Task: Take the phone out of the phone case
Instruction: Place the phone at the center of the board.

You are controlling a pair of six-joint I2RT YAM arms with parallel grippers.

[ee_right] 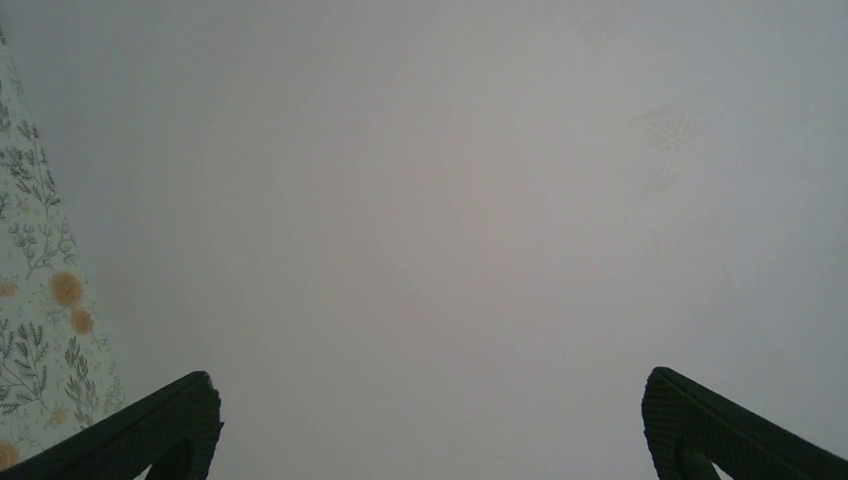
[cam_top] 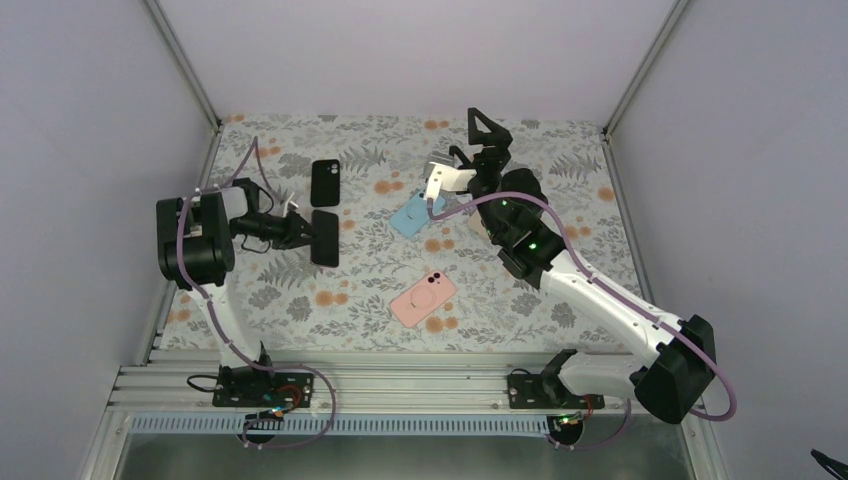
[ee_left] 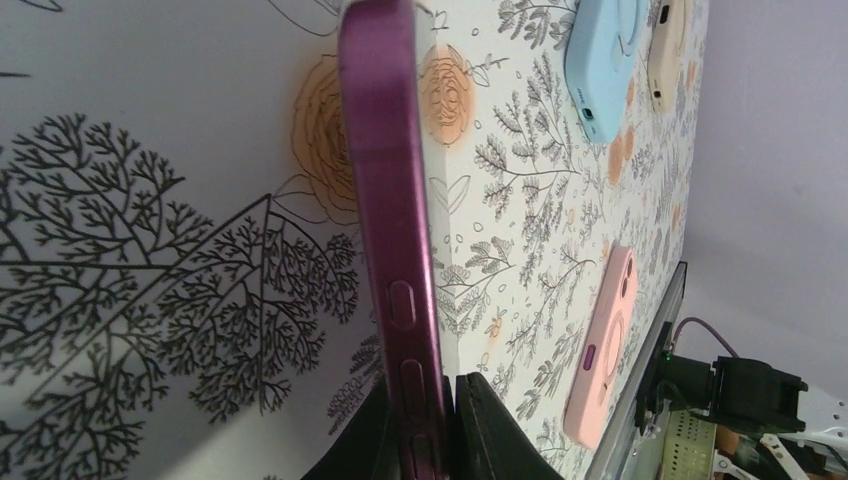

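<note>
My left gripper [cam_top: 305, 232] is shut on a phone [cam_top: 325, 238] and holds it at a tilt above the left part of the flowered table. Seen from the left wrist, the phone's purple side with its buttons [ee_left: 395, 220] runs up from between the two black fingers [ee_left: 490, 430] of the left gripper [ee_left: 425, 385]. A black phone case [cam_top: 326, 181] lies flat on the table just behind the held phone, apart from it. My right gripper [cam_top: 487, 135] is raised at the back middle, open and empty; its wrist view shows the right gripper [ee_right: 430, 400] facing the bare grey wall.
A light blue case [cam_top: 412, 215] [ee_left: 600, 60] lies mid-table, with a beige one [cam_top: 447, 180] [ee_left: 668, 50] to its right under the right arm. A pink cased phone [cam_top: 424, 298] [ee_left: 605, 350] lies nearer the front. Grey walls close in three sides.
</note>
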